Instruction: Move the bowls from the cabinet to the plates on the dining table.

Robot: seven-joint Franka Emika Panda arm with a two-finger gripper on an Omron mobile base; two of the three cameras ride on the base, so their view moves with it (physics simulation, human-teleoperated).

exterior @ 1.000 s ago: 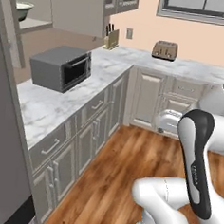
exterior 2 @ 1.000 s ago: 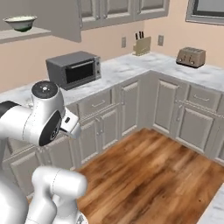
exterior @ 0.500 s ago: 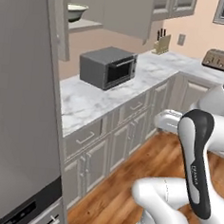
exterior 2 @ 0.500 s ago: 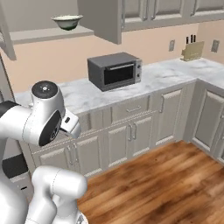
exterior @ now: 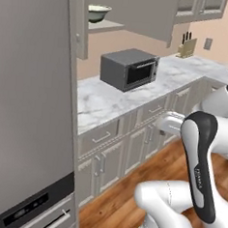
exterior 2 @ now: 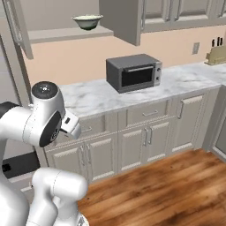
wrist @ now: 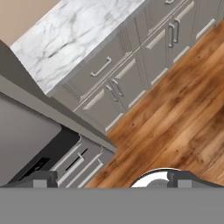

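One bowl (exterior: 97, 12) (exterior 2: 87, 21), pale inside and dark green below, stands on the open shelf of the cabinet (exterior: 106, 25) (exterior 2: 66, 33), high above the marble counter. The cabinet doors (exterior: 138, 11) (exterior 2: 121, 20) are swung open. My gripper (wrist: 114, 181) is folded low in front of the base and points down at the floor and lower cabinets, far below the bowl. Its fingertips (wrist: 41, 179) are wide apart with nothing between them. The plates and the dining table are out of view.
A dark grey microwave (exterior: 129, 68) (exterior 2: 134, 73) sits on the counter (exterior: 107, 98) (exterior 2: 97, 95) under the shelf. A knife block (exterior: 187, 46) (exterior 2: 216, 50) stands further right. A tall steel fridge (exterior: 29, 104) is at the left. Wood floor (exterior 2: 167, 185) lies before the cabinets.
The whole scene has slid rightwards in both base views, so the base has moved. The open cabinet with the bowl now sits nearer the middle. The arm's pose is unchanged.
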